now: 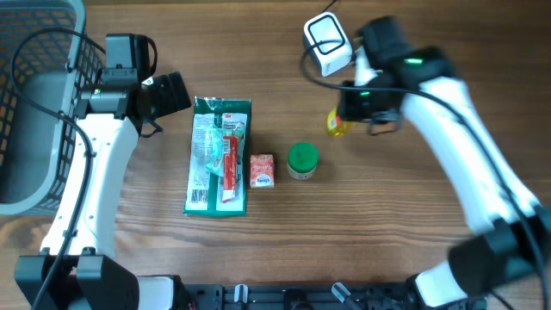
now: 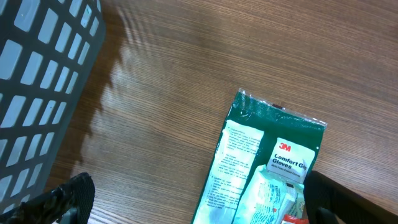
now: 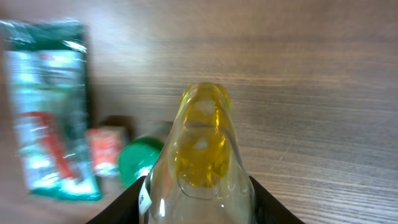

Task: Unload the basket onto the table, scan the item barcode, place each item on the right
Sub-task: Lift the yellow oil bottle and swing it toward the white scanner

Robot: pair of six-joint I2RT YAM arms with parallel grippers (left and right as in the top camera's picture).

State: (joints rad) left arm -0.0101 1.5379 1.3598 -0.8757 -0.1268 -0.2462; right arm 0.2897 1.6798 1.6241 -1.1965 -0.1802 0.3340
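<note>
The right gripper (image 3: 198, 204) clasps the yellow bottle (image 3: 202, 134) near the scanner (image 1: 328, 43); its smooth, rounded sides could slip or twist in the grip, turning the barcode away; the left gripper (image 2: 199, 202) hangs spread wide over the glove pack (image 2: 261, 168), holding nothing.

"3M", "Comfort Gloves", on green packet (image 2: 249, 163)

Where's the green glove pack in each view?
Overhead: glove pack lies flat, left of centre.
Left wrist: the pack fills the lower right, cut off by the bottom edge.
Right wrist: the pack is blurred at the far left, left of the yellow bottle.
Landmark: green-lidded jar, right of the pack overhead and in the right wrist view; not in the left wrist view.
</note>
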